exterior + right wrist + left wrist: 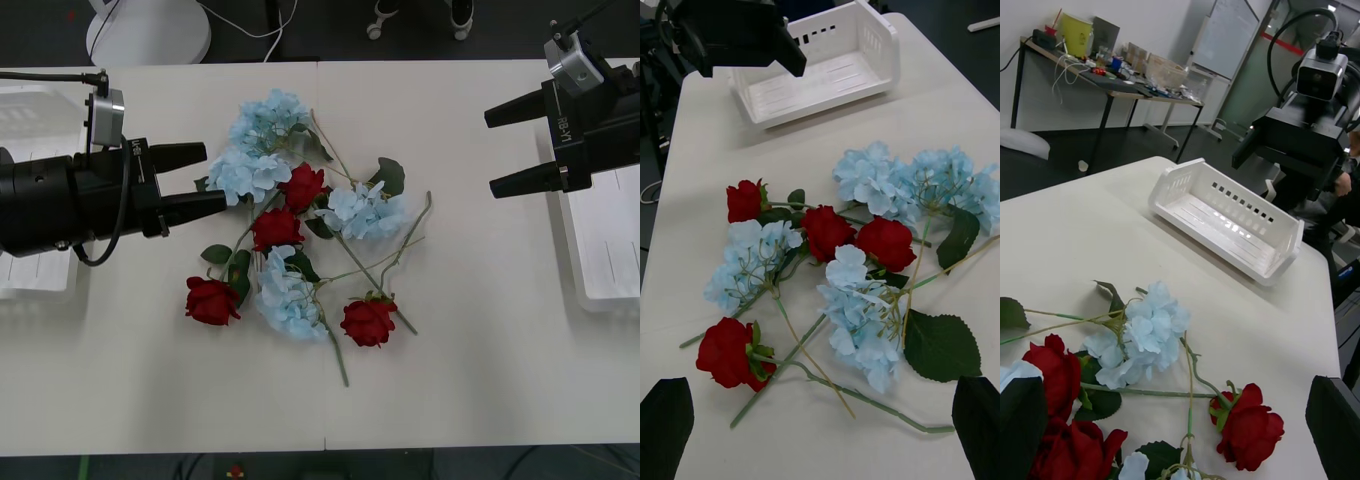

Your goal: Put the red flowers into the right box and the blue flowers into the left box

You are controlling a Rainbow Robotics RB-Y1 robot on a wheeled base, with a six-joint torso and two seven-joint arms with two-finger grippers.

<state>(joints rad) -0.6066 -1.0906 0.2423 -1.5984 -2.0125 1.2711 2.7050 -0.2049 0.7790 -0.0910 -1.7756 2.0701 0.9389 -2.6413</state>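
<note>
Red flowers (277, 229) and blue flowers (365, 212) lie tangled in a loose pile at the table's middle, stems crossing. One rose (212, 301) lies at the pile's near left, another (368, 322) at its near right. My left gripper (215, 177) is open, its tips just beside a blue head (245, 172) at the pile's left edge. Well right of the pile, my right gripper (490, 153) hovers open. The left box (30, 105) sits partly under my left arm; the right box (605, 240) sits at the right edge. Both boxes (820, 75) (1225, 225) hold nothing.
Bare tabletop (480, 350) surrounds the pile on the near side and the right. A white round base (150, 35) and cables sit on the floor beyond the far edge. A cluttered desk (1112, 71) stands in the room behind.
</note>
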